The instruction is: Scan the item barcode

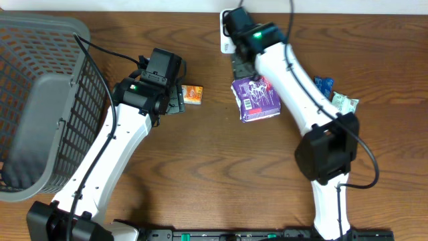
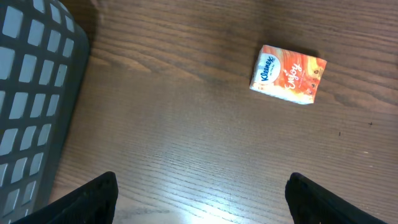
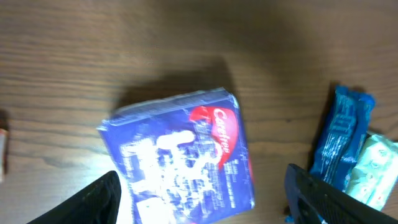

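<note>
A blue-purple packet (image 1: 257, 99) with white print and a red logo lies flat on the wooden table, right of centre. In the right wrist view the packet (image 3: 186, 155) sits below and between the tips of my right gripper (image 3: 202, 177), which is open and holds nothing. From overhead the right gripper (image 1: 241, 65) hangs just behind the packet's far-left corner. A small orange Kleenex tissue pack (image 2: 288, 74) lies ahead of my left gripper (image 2: 202, 180), which is open and empty over bare wood. From overhead the left gripper (image 1: 175, 100) is just left of the orange pack (image 1: 193, 94).
A large grey mesh basket (image 1: 40, 100) fills the left side, its wall (image 2: 28, 93) close beside the left gripper. A blue packet (image 1: 324, 84) and a green-white packet (image 1: 345, 102) lie right of the right arm. A white object (image 1: 226, 30) sits at the back edge, partly hidden.
</note>
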### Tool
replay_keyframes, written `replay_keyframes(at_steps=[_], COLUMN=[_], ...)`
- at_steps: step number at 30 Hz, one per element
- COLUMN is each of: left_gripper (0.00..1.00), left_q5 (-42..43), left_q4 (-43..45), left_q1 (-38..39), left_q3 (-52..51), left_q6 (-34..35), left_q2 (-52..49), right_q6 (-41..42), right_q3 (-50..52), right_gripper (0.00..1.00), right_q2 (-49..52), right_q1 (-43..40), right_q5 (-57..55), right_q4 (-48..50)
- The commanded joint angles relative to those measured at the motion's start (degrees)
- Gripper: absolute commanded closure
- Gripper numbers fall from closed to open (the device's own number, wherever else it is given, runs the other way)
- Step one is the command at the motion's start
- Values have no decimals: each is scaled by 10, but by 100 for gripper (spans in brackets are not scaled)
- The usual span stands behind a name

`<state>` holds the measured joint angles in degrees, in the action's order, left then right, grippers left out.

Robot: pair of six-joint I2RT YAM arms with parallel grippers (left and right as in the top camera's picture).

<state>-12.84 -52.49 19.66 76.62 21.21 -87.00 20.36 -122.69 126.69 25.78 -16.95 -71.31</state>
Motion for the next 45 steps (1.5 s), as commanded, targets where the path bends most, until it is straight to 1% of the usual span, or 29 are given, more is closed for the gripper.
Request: replay_keyframes(at_steps=[1,6,9,12,15,16,17,18,19,20,21,22,29,31,32,35,36,38,39,41,42,43,44,45], left_gripper=[14,14,14,14,14,14,14,14,14,14,14,14,14,14,14,14,14,14,14,14,14,14,14,14], left_q5=[-12,-12,-11,-12,-12,-11,-11,-11,-11,-11,-11,-11,-11,-11,-12,-11,-12,-11,-11,-12,-11,-12,-11,-12], left_q4=[-2,-2,-2,-2,-2,-2,-2,-2,-2,-2,-2,-2,-2,-2,-2,-2,-2,-2,-2,-2,-2,-2,-2,-2], left_q1=[-1,-1,-1,-1,-1,-1,-1,-1,-1,-1,-1,-1,-1,-1,-1,-1,-1,-1,-1,-1,-1,-1,-1,-1], left_q3=[4,4,4,4,4,4,4,4,4,4,4,4,4,4,4,4,4,4,4,4,4,4,4,4], left_q6=[5,5,5,5,5,5,5,5,5,5,5,5,5,5,5,5,5,5,5,5,5,5,5,5], left_q2=[-3,-3,-3,-3,-3,-3,-3,-3,-3,-3,-3,-3,-3,-3,-3,-3,-3,-3,-3,-3,-3,-3,-3,-3], right_q6=[-43,-90,-125,-144,-144,-139,-135,-131,-131,-131,-131,-126,-8,39,66,81,81,81,80,80,79,79,79,79], right_q3=[10,58,108,183,248,269,284,306,315,321,322,322,311,311,311,311,311,311,311,312,312,312,313,313], right_gripper=[20,22,22,23,24,29,39,52,62,78,91,99,99,99,99,98,95,80,71,50,43,37,33,31], right_q2=[0,0,0,0,0,0,0,0,0,0,0,0,-37,-65,-89,-125,-133,-143,-145,-143,-142,-141,-141,-141], right_q1=[-54,-117,-153,-179,-191,-194,-196,-200,-203,-206,-209,-212,-243,-249,-250,-245,-243,-242,-242,-241,-240,-239,-237,-236], right_q5=[123,264,358,441,476,482,482,481,482,481,480,477,430,391,351,291,283,275,276,278,278,278,278,278], right_q4=[-10,-1,29,94,156,176,191,209,216,219,218,216,208,207,207,203,203,201,198,192,188,185,182,181])
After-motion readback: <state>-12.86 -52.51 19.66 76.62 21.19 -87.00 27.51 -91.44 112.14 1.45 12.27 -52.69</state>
